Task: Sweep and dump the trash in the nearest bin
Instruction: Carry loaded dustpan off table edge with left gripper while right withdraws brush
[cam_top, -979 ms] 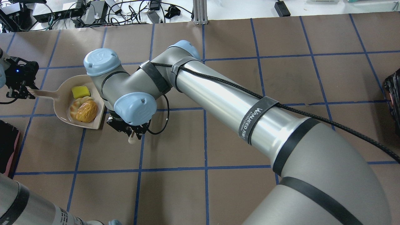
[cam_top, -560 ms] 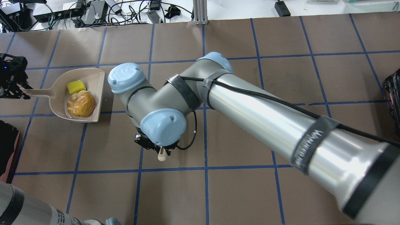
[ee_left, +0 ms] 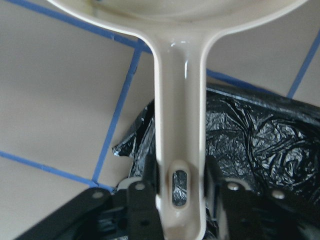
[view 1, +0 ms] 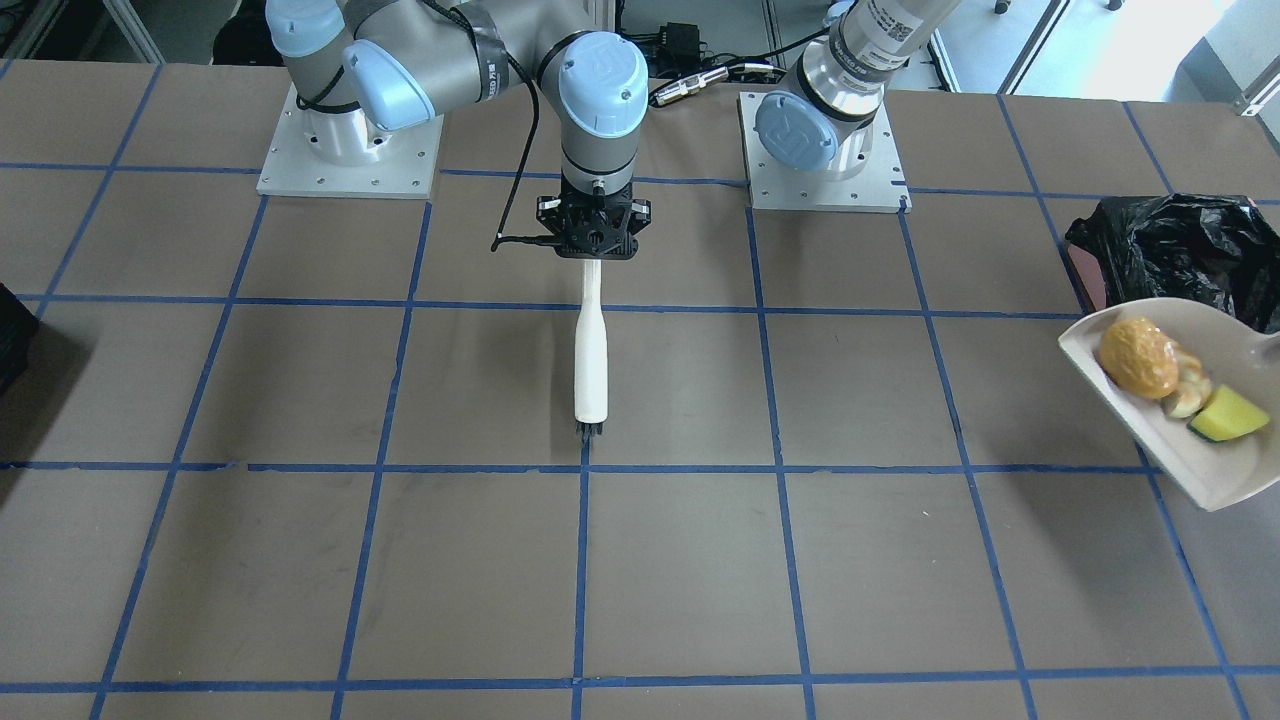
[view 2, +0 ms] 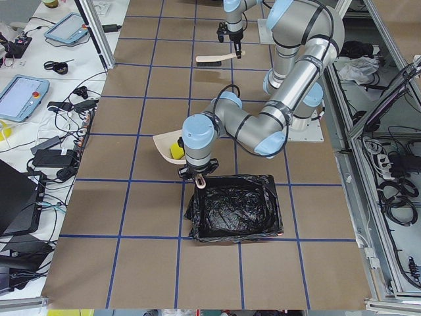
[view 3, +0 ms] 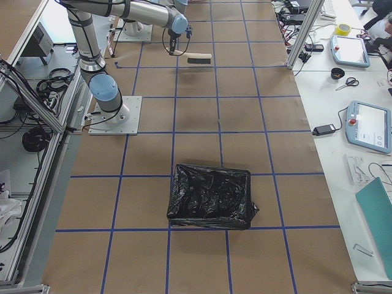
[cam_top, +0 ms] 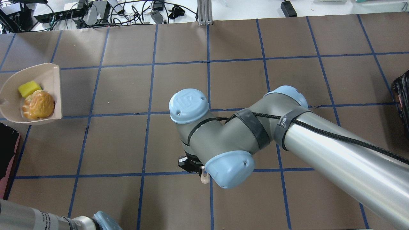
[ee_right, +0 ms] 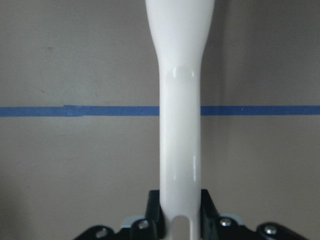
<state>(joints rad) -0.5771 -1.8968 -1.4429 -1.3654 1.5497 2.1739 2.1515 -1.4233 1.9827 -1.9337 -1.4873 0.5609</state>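
My left gripper (ee_left: 179, 197) is shut on the handle of the white dustpan (view 1: 1200, 470), held level above the table beside the bin (view 1: 1170, 245), a container lined with a crinkled black bag. The gripper is over the bin's edge (ee_left: 260, 135). In the pan lie the golden-brown lump (view 1: 1137, 357), the pale peel piece (view 1: 1188, 392) and the yellow wedge (view 1: 1228, 415). They also show in the overhead view, the lump (cam_top: 40, 104) beside the wedge (cam_top: 29, 88). My right gripper (view 1: 597, 240) is shut on the handle of a white brush (view 1: 592, 350) over the table's middle, far from the pan.
A second black-lined bin (view 3: 211, 196) stands at the table's other end, on my right. The brown table has a grid of blue tape lines (view 1: 585, 560). Cables and electronics (cam_top: 80, 12) lie beyond the far edge.
My left gripper has carried the dustpan and scraps left toward the bin, leaving the overhead view. My right arm has drawn the brush away from the pan, to the right and back toward the robot.
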